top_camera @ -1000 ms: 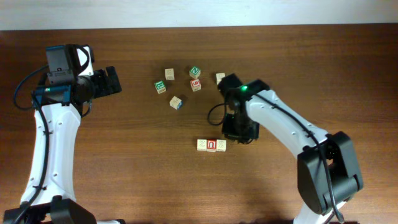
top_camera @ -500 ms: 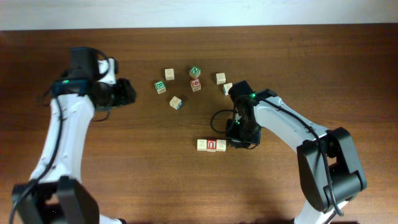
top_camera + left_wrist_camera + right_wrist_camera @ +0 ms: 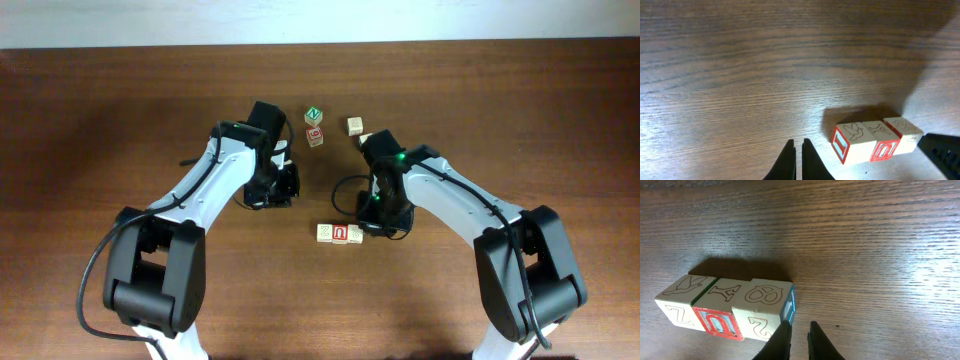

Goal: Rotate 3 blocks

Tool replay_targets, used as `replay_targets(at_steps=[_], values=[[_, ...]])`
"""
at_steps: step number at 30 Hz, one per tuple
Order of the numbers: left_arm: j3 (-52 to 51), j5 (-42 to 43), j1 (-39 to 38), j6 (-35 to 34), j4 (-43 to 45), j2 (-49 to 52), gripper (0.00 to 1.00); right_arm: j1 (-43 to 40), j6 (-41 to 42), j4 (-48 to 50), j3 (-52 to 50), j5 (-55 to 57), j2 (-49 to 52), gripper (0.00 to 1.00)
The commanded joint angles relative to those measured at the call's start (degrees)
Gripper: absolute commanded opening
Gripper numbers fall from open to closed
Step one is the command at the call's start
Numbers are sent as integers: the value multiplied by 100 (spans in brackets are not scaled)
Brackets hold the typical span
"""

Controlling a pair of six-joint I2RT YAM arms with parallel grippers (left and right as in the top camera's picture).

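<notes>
Swung in from the far left, the left claw (image 3: 797, 146) is being held together, empty, near the three blocks (image 3: 340, 233) rowed on the surface (image 3: 120, 100). The right claw (image 3: 798, 327), nearly together and empty, is being held beside them. Light and rigid, they are likely best gripped across flat faces.

Dark brown wood-grain table (image 3: 100, 100), with a pale strip (image 3: 320, 20) along its far edge.

Dark brown, fine-grained worktop (image 3: 865, 240). All 3 are pale wood: the bird block (image 3: 682, 297) has dark line drawings, the U block (image 3: 720, 311) a red-framed red letter, the third block (image 3: 765, 307) a blue side. At 12 o'clock, a green-lettered cube (image 3: 314, 115) and a red-lettered cube (image 3: 316, 134).
</notes>
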Motion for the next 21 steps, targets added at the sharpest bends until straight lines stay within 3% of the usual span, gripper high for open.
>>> replay_targets(at_steps=[1,12,21], values=[[-247,306,-11,-328,105,70,4,37,2,15,-63,-101,151,14],[-682,796,-612,-323,564,363,5,52,-44,22,-61,-387,192,14],[-682,868,-623,-321,822,363,7,188,-39,529,-61,-634,195,14]])
